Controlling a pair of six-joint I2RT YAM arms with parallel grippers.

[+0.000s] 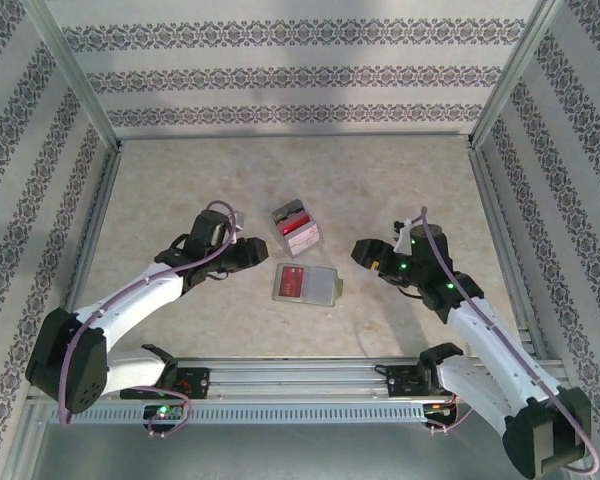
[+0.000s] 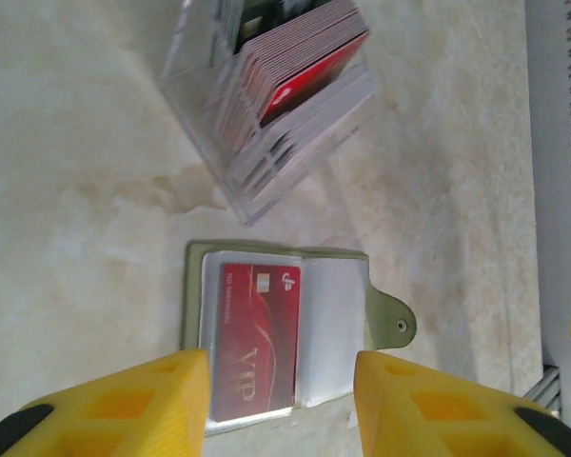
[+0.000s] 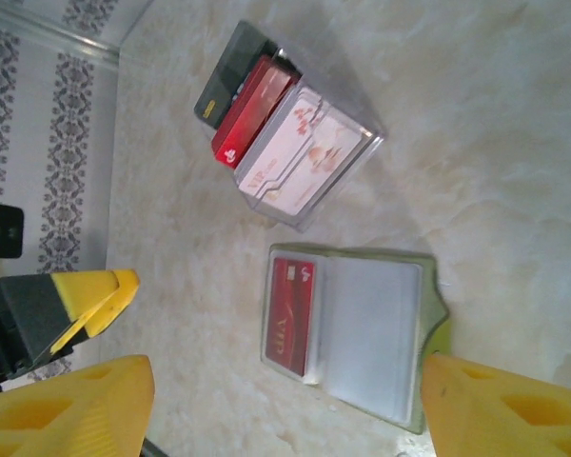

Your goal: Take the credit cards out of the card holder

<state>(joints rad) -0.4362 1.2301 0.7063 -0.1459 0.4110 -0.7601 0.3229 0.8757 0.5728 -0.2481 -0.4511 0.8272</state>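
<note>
The card holder (image 1: pixel 324 291) lies open and flat on the table between the two arms, olive-green outside with pale plastic sleeves. A red VIP credit card (image 1: pixel 292 283) sits in its left sleeve; the other sleeve looks blank. My left gripper (image 1: pixel 255 250) hovers just left of it, open. In the left wrist view the card holder (image 2: pixel 385 322) and red card (image 2: pixel 257 338) lie beyond the left gripper (image 2: pixel 281 411), nothing held. My right gripper (image 1: pixel 364 254) is just right of the holder, open wide. In the right wrist view the holder (image 3: pixel 371 328) and card (image 3: pixel 292 314) show between the right gripper's (image 3: pixel 285 414) spread fingers.
A clear plastic box (image 1: pixel 296 228) packed with upright cards, red, white and dark, stands just behind the card holder, also seen as the box (image 2: pixel 276 105) and the box (image 3: pixel 295 152). Patterned walls with metal rails enclose the table on three sides.
</note>
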